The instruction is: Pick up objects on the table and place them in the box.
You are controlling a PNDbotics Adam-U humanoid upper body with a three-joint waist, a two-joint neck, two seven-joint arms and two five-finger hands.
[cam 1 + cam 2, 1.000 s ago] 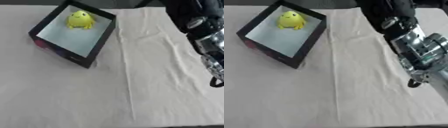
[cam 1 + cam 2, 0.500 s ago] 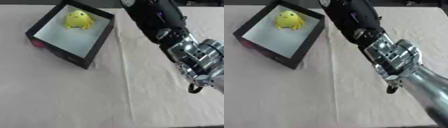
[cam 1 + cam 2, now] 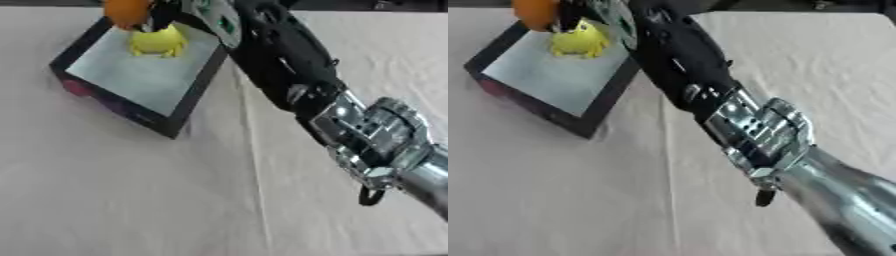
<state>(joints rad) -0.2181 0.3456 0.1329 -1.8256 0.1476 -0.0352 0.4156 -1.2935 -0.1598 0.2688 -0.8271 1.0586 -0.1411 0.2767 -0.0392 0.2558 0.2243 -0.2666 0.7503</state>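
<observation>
Right hand (image 3: 162, 12) at top edge, over the box's (image 3: 197, 92) far corner, apparently curled on an orange ball (image 3: 125, 11); fingers mostly hidden. Yellow toy (image 3: 159, 41) already in box. Ball not yet released. Cloth (image 3: 131, 200) bare in view. Box floor mostly free nearside. Left hand unseen.

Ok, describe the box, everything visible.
The box is open-topped and shallow, with black walls, a pale floor and pink and purple print on its near outer side. It sits askew on the cloth at the far left. A yellow toy lies in its far corner. The right hand holds an orange ball above its far edge.
</observation>
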